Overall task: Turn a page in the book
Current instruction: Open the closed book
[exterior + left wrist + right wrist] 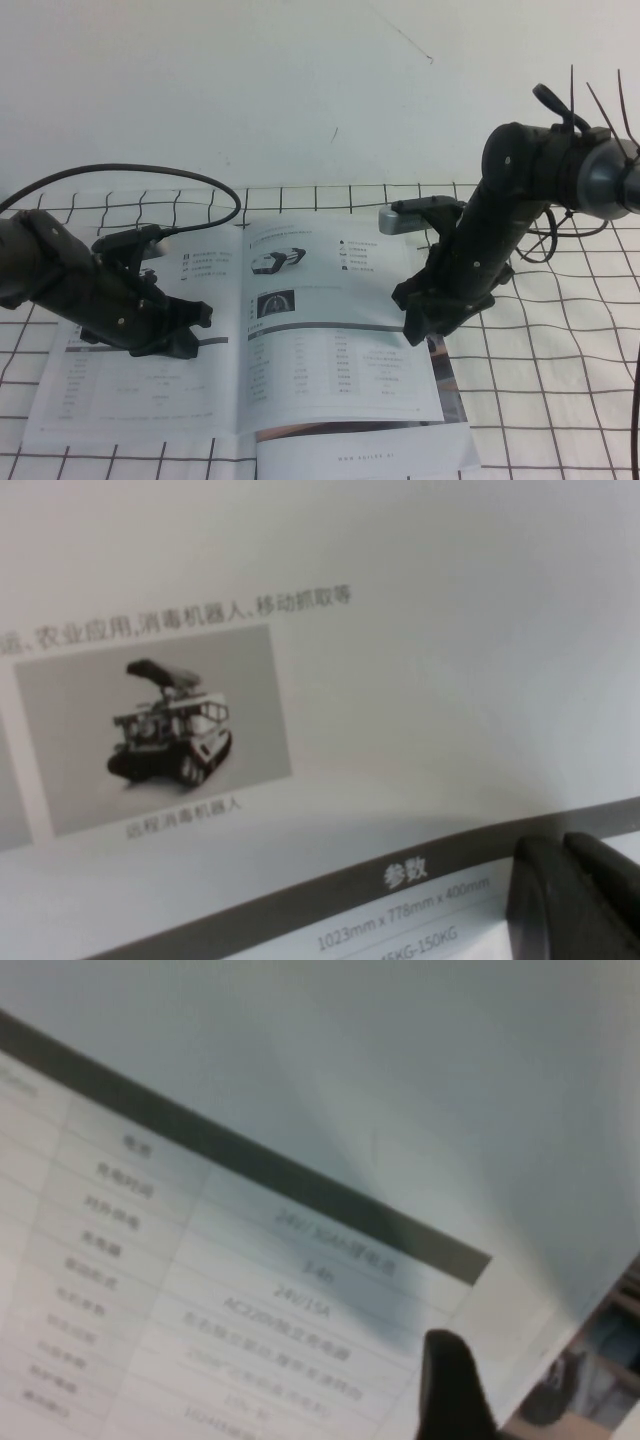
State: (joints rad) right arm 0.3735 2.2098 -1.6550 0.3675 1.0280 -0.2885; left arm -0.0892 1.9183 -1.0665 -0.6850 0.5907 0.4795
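book (420, 630) | caption under tracked-vehicle photo (165, 725): 远程消毒机器人 | grey table header: 参数 | row: 1023mm x 778mm x 400mm

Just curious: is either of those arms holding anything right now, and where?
Nothing looks held. Both the left gripper and right gripper rest low on the open book.

Both arms were matte black, blocky links with small pale screw heads — left gripper (185, 330) trailed a looping black cable; right gripper (420, 325) carried a grey camera housing, cable ties upright.

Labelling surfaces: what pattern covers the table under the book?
White with a black grid, best in the high view.
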